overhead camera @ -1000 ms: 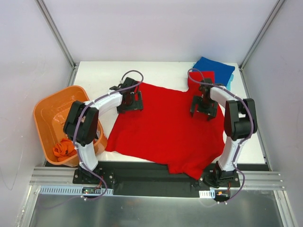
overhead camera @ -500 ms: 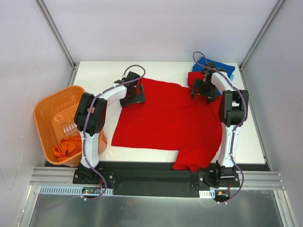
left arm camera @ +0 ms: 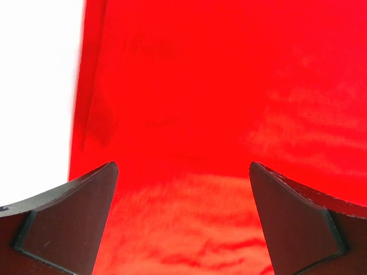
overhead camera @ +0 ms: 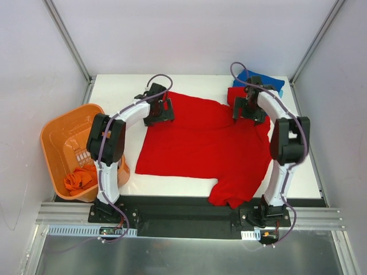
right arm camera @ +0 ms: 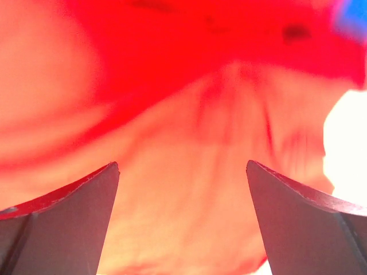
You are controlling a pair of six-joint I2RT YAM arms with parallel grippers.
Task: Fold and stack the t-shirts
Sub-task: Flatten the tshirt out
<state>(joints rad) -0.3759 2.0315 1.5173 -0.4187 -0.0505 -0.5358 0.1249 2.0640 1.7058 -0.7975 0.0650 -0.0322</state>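
The red t-shirt (overhead camera: pixel 200 143) lies spread flat on the table (overhead camera: pixel 298 166), between the two arms.

**Top external view.** Compared with one second ago, the shirt sits farther from the near edge. Its near hem no longer covers the front rail, and only one sleeve at the near right hangs over it. Judgement: the shirt is laid out and ready for a first fold. Both arms are extended toward the far side. The left gripper (overhead camera: pixel 159 110) is over the far-left corner of the shirt and the right gripper (overhead camera: pixel 248 110) over the far-right corner. The blue t-shirt (overhead camera: pixel 265 83) lies folded at the far right. The orange-red t-shirt (overhead camera: pixel 80 179) waits in the orange basket (overhead camera: pixel 57 134) at the left.

**Left wrist view.** The jaws of the left gripper (left arm camera: pixel 183 195) stand wide apart with nothing between them. Red cloth lies below, its edge against bare table at the left.

**Right wrist view.** The right gripper (right arm camera: pixel 182 195) also stands wide apart and holds nothing. The cloth beneath is blurred and close, so contact cannot be determined.
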